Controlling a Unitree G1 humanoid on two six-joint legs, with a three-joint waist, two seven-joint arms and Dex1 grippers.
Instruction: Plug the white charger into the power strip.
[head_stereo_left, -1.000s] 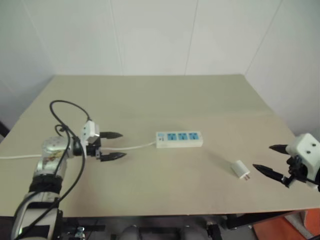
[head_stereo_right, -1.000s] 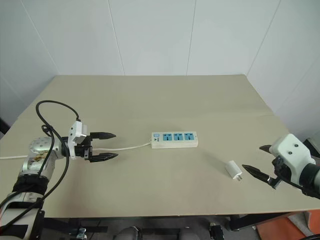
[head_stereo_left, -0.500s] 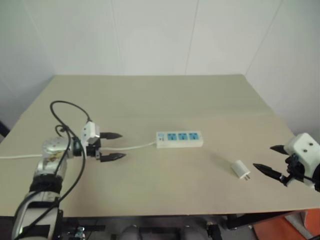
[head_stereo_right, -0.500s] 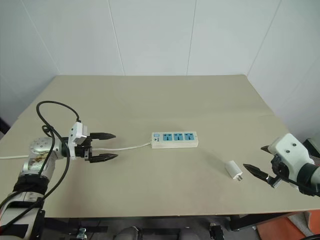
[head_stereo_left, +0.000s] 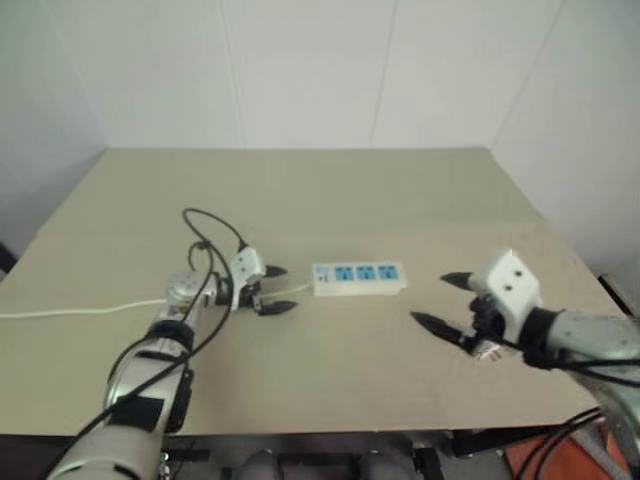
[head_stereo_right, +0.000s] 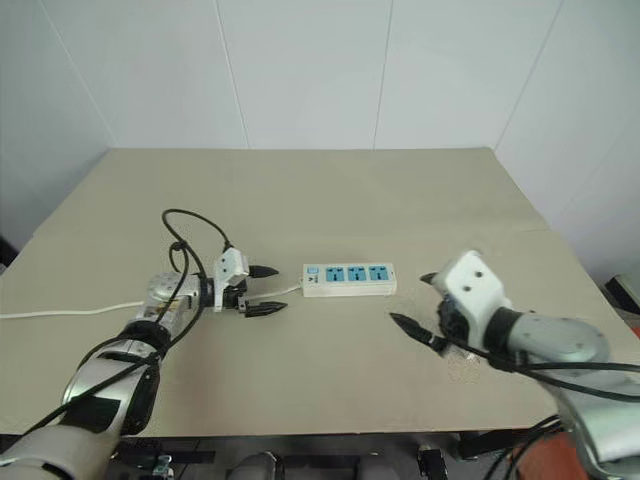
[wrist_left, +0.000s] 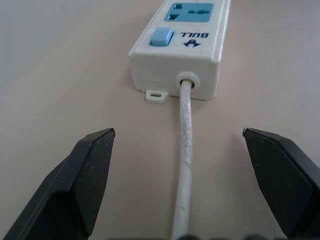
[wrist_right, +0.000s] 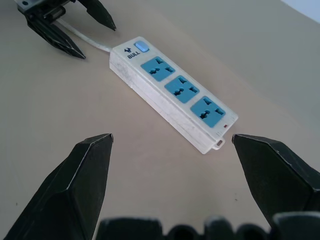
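Observation:
The power strip (head_stereo_left: 358, 277) lies flat at the table's middle, three blue sockets up, its thin white cord (head_stereo_left: 80, 309) trailing left. My left gripper (head_stereo_left: 283, 288) is open just left of the strip's switch end, its fingers (wrist_left: 90, 170) either side of the cord (wrist_left: 186, 130), not touching it. My right gripper (head_stereo_left: 430, 298) is open to the right of the strip and points at it (wrist_right: 172, 92). The white charger is almost covered by the right gripper's housing; a small white bit (head_stereo_left: 487, 351) peeks out beneath.
The tan table (head_stereo_left: 300, 200) meets white walls at the back and right. A black cable (head_stereo_left: 205, 225) loops up from my left wrist. The table's front edge (head_stereo_left: 300, 432) is close behind both arms.
Left gripper moved right, up to the strip's cord end. Right gripper swung left from the table's right edge, over the charger, which lay in plain sight before. Both stayed open.

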